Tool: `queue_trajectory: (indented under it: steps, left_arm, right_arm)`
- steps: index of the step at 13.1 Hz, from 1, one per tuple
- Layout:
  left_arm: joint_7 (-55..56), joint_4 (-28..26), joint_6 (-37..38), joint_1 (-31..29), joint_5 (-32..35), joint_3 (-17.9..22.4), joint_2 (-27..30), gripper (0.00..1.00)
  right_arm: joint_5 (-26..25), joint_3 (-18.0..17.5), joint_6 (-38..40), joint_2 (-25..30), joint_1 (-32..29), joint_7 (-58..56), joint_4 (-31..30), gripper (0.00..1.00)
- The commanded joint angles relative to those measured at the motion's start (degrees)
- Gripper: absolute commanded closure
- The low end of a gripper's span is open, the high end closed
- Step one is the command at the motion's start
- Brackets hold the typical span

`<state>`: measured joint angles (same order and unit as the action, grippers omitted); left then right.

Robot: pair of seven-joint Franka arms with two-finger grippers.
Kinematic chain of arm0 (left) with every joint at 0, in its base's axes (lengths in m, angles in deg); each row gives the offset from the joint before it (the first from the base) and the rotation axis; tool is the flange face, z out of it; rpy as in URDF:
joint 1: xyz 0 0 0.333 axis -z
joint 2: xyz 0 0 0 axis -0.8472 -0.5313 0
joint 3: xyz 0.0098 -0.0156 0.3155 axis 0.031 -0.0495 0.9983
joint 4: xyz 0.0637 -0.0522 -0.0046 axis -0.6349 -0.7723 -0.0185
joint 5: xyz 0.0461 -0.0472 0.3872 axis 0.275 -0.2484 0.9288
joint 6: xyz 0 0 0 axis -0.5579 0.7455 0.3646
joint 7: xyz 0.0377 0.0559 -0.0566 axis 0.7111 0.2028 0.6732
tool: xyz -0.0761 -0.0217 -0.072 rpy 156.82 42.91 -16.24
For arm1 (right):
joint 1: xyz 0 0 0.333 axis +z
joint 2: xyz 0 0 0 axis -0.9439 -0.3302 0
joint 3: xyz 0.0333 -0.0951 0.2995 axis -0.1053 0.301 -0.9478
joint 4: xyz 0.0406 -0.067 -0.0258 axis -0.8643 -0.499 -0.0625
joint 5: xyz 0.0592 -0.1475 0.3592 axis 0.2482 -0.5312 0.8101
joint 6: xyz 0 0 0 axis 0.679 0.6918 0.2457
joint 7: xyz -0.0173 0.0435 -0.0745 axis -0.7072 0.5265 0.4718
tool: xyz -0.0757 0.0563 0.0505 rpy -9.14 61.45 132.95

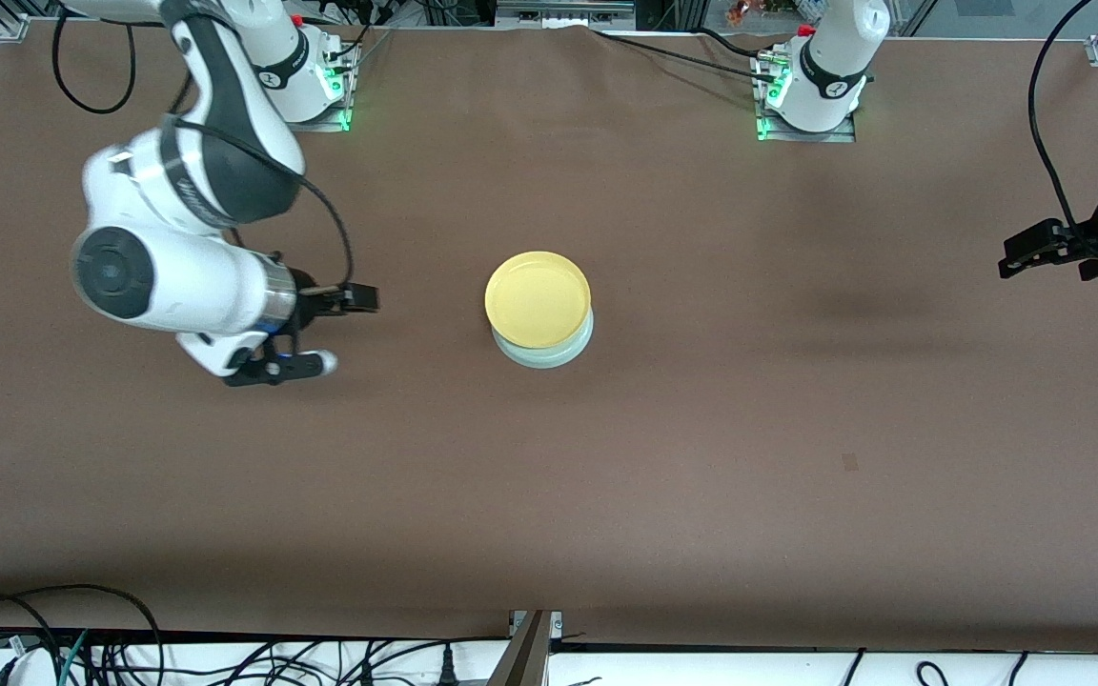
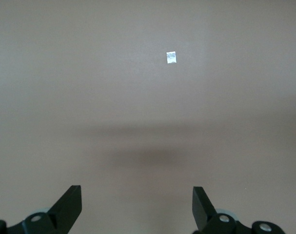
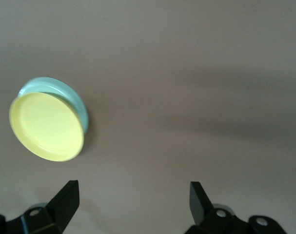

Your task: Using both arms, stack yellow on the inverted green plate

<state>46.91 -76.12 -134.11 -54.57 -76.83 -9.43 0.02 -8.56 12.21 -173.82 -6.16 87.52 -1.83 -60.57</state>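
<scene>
The yellow plate [image 1: 538, 298] rests rim-up on the pale green plate [image 1: 549, 354] in the middle of the table; only an edge of the green one shows below it. In the right wrist view the yellow plate [image 3: 46, 126] covers most of the green plate [image 3: 75, 101]. My right gripper [image 1: 344, 331] hangs open and empty above the cloth toward the right arm's end, apart from the stack. Its fingers [image 3: 66, 201] frame bare cloth. My left gripper [image 1: 1011, 259] waits open and empty at the left arm's end of the table, its fingers [image 2: 69, 204] over bare cloth.
Brown cloth [image 1: 701, 457] covers the whole table. A small square patch [image 1: 850, 462] lies on it nearer the front camera, toward the left arm's end; it shows pale as the patch [image 2: 171, 58] in the left wrist view. Cables [image 1: 82, 638] run along the front edge.
</scene>
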Motion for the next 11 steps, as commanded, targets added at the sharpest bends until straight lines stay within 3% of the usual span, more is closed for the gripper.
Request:
queue_trajectory:
  steps: [1,5,9,11]
  left_arm:
    - [-1.3,1.1,0.0,-0.5,-1.2,-0.2,-0.5,0.00]
    - [-1.3,1.2,0.0,-0.5,-1.2,-0.2,-0.5,0.00]
    - [-1.4,1.2,0.0,-0.5,-1.2,-0.2,-0.5,0.00]
    - [-1.3,1.2,0.0,-0.5,-1.2,-0.2,-0.6,0.00]
  right_arm:
    - [-2.3,4.7,5.3,1.5,0.3,-8.1,2.6,0.00]
    - [-3.1,12.5,11.9,4.4,0.6,-10.6,3.6,0.00]
    - [-4.3,11.8,14.1,8.4,-0.4,-10.6,6.0,0.00]
    - [-4.2,11.7,16.2,11.0,-4.3,-10.5,5.9,0.00]
